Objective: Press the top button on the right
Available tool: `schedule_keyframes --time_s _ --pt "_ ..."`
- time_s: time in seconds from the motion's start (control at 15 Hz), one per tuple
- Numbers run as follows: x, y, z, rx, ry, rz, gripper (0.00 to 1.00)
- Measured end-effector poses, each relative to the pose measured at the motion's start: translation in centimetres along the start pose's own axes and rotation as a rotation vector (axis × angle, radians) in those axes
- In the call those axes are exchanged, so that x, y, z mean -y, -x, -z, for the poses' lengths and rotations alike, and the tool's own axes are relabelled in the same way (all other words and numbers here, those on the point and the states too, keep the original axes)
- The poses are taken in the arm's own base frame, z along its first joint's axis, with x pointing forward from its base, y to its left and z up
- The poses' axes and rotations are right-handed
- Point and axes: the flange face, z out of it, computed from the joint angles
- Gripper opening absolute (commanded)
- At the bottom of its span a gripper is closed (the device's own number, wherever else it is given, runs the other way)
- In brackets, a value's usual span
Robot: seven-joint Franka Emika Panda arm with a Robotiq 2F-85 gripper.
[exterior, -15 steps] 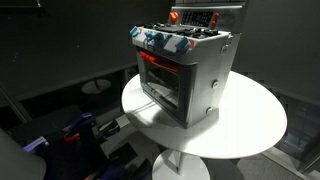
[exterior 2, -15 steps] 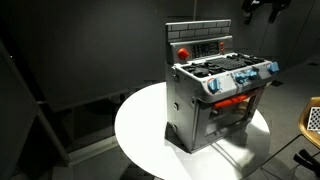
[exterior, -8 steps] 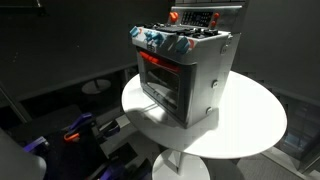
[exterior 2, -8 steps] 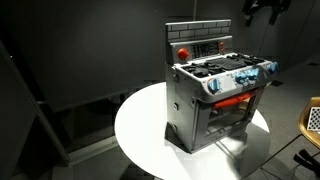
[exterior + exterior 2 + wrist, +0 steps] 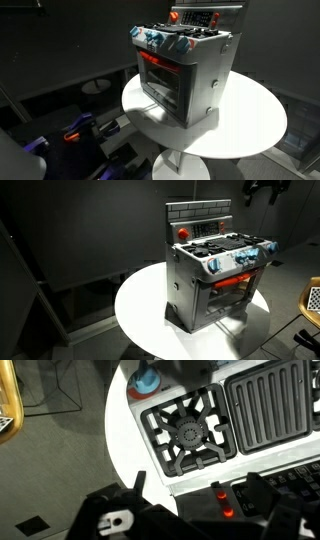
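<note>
A grey toy stove (image 5: 215, 275) stands on a round white table (image 5: 140, 310) and shows in both exterior views (image 5: 185, 70). Its upright back panel (image 5: 203, 226) carries a red knob (image 5: 183, 232) and small buttons. In the wrist view I look down on a black burner grate (image 5: 187, 432) and the back panel, where two red-lit buttons (image 5: 217, 488) (image 5: 228, 512) sit one above the other, with dark buttons to their right. My gripper (image 5: 195, 485) is open and empty, its fingers either side of that panel. In an exterior view the gripper (image 5: 262, 190) hangs above and behind the stove.
Blue knobs (image 5: 160, 40) line the stove's front above the red-lit oven door (image 5: 160, 78). A grill plate (image 5: 265, 405) lies beside the burner. A yellow object (image 5: 8, 400) stands beside the table. Clutter (image 5: 80, 130) sits beneath the table edge.
</note>
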Motion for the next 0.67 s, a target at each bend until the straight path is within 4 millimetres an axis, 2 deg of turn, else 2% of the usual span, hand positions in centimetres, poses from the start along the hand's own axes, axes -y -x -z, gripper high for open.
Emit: schedule_keyframes --time_s 0.27,0.67 --pt "0.0 -1.6 -1.4 -0.047 -0.025 -0.090 1.00" --pt "0.8 -4.3 -5.2 -0.116 -0.044 -0.171 1.00"
